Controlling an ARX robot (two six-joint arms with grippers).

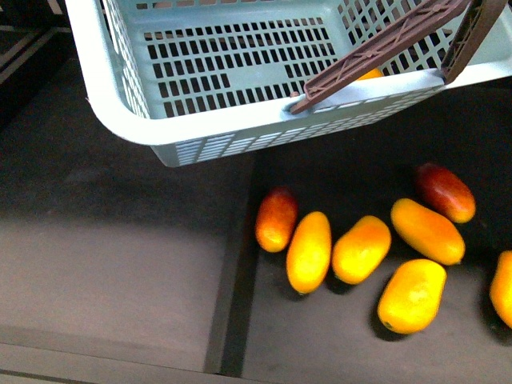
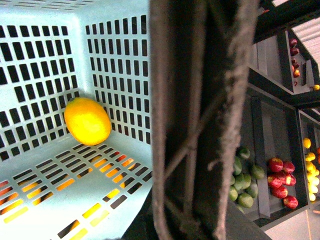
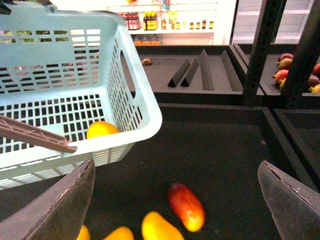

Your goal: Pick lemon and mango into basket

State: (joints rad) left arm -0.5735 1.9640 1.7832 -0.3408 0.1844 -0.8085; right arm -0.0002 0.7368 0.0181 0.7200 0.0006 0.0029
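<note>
Nearest, the mango (image 1: 309, 251) is seen on the dark shelf (image 1: 320, 352), just before the basket (image 1: 200, 128). The left gripper (image 2: 200, 125) appears clamped on the handle (image 2: 197, 150), with the lemon (image 2: 87, 121) inside. The right gripper (image 3: 176, 167) is held wide; the firm, slippery mango is best gripped midway.

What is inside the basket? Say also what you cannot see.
One lemon lies on the basket floor, by a slotted wall. The handle covers part of the floor, so nothing more can be told there.
</note>
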